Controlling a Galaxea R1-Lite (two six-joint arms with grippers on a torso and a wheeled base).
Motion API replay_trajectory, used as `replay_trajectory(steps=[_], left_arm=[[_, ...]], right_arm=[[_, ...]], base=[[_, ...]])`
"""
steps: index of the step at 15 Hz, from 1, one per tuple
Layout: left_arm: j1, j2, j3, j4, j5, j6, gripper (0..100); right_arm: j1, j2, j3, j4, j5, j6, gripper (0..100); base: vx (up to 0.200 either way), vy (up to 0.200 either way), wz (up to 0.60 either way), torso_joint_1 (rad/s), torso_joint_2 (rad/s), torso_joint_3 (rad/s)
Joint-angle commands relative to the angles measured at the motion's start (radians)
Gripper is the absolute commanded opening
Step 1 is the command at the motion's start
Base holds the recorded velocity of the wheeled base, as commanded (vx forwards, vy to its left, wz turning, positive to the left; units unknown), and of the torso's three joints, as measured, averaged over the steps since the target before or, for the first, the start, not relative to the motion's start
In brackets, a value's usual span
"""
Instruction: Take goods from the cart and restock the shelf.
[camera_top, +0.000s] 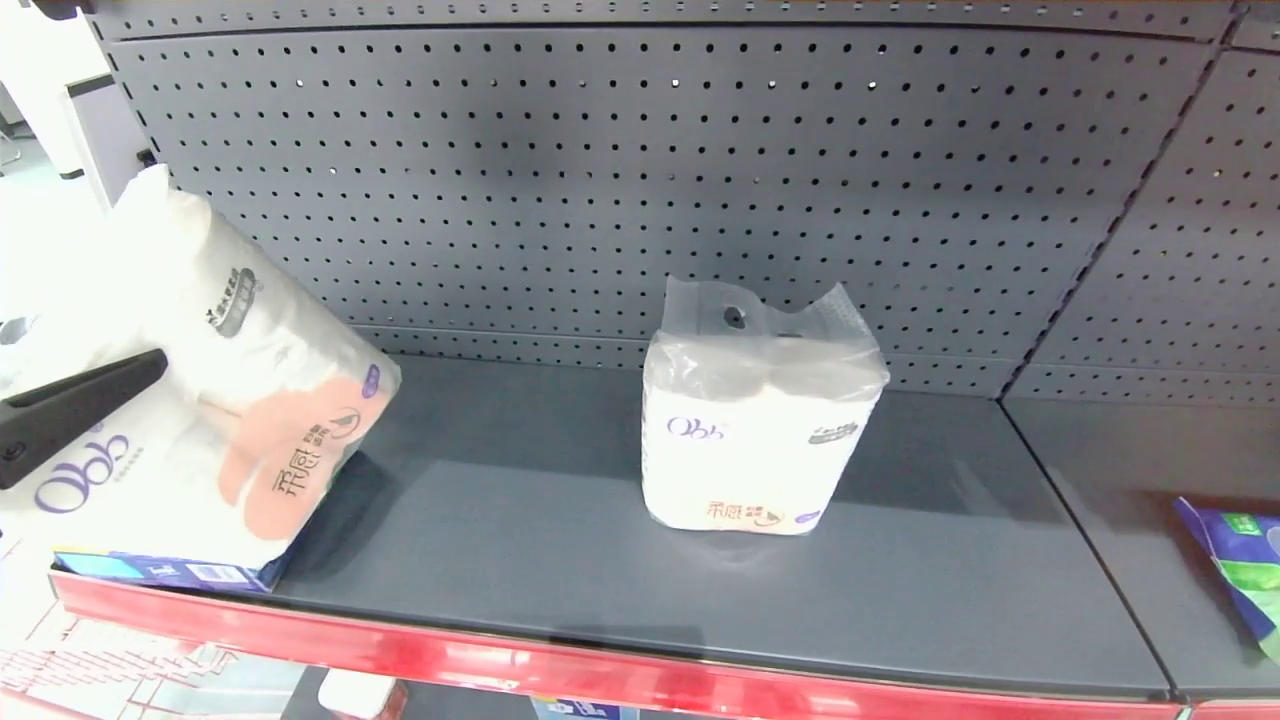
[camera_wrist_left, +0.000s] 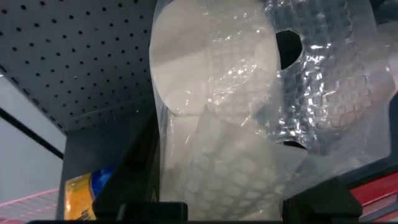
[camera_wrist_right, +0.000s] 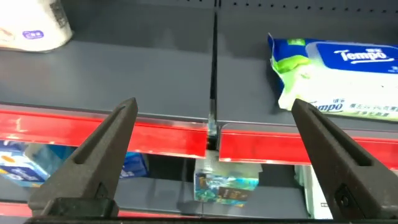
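A large white toilet paper pack (camera_top: 230, 420) in clear plastic leans tilted over the grey shelf's (camera_top: 560, 560) front left corner. My left gripper (camera_wrist_left: 233, 208) is shut on it, and one of its black fingers (camera_top: 80, 405) lies across the pack's side. In the left wrist view the pack's wrapped rolls (camera_wrist_left: 217, 81) stand between the two fingers. A smaller toilet paper pack (camera_top: 760, 440) stands upright mid-shelf. My right gripper (camera_wrist_right: 214, 162) hangs open and holds nothing, in front of the red shelf edge (camera_wrist_right: 261, 143), near the divider between two shelf bays.
A blue and green wipes pack (camera_top: 1240, 570) (camera_wrist_right: 336, 74) lies on the right shelf bay. A perforated back panel (camera_top: 640, 180) closes the shelf behind. More goods (camera_wrist_right: 224, 183) sit on the shelf below. There is bare shelf between the two toilet paper packs.
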Motion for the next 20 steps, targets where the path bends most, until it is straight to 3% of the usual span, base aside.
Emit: replay_trajectory(steps=[1, 2, 3, 4, 7, 10, 12, 15, 20], left_arm=[[-0.002, 0.004, -0.004, -0.001, -0.001, 0.004, 0], [-0.002, 0.003, -0.002, 0.0, -0.001, 0.004, 0], [-0.013, 0.004, -0.002, 0.0, 0.004, 0.011, 0], [-0.027, 0.012, -0.011, 0.0, 0.013, 0.011, 0], [-0.088, 0.026, -0.011, 0.0, 0.009, 0.012, 0], [-0.142, 0.067, -0.02, -0.001, 0.013, 0.015, 0], [-0.145, 0.078, -0.025, 0.0, 0.009, 0.015, 0], [-0.163, 0.09, -0.033, -0.001, 0.001, 0.014, 0], [-0.165, 0.103, -0.033, 0.0, 0.016, 0.029, 0]], right_arm=[[0.003, 0.339, -0.324, -0.011, 0.004, 0.092, 100], [0.005, 0.43, -0.43, -0.012, 0.008, 0.161, 100], [0.01, 0.586, -0.622, 0.003, 0.017, 0.193, 100], [0.017, 0.761, -0.749, -0.003, 0.051, 0.142, 100], [0.137, 0.867, -0.645, -0.009, 0.272, 0.015, 100], [0.158, 1.019, -0.596, -0.04, 0.418, -0.035, 100], [0.154, 1.136, -0.582, -0.163, 0.551, -0.045, 100], [0.155, 1.31, -0.586, -0.35, 0.676, -0.085, 100], [0.155, 1.432, -0.616, -0.38, 0.798, -0.226, 100]], base=[[0.0, 0.0, 0.0, 0.0, 0.0, 0.0], [0.0, 0.0, 0.0, 0.0, 0.0, 0.0], [0.0, 0.0, 0.0, 0.0, 0.0, 0.0], [0.0, 0.0, 0.0, 0.0, 0.0, 0.0], [0.0, 0.0, 0.0, 0.0, 0.0, 0.0], [0.0, 0.0, 0.0, 0.0, 0.0, 0.0], [0.0, 0.0, 0.0, 0.0, 0.0, 0.0], [0.0, 0.0, 0.0, 0.0, 0.0, 0.0], [0.0, 0.0, 0.0, 0.0, 0.0, 0.0]])
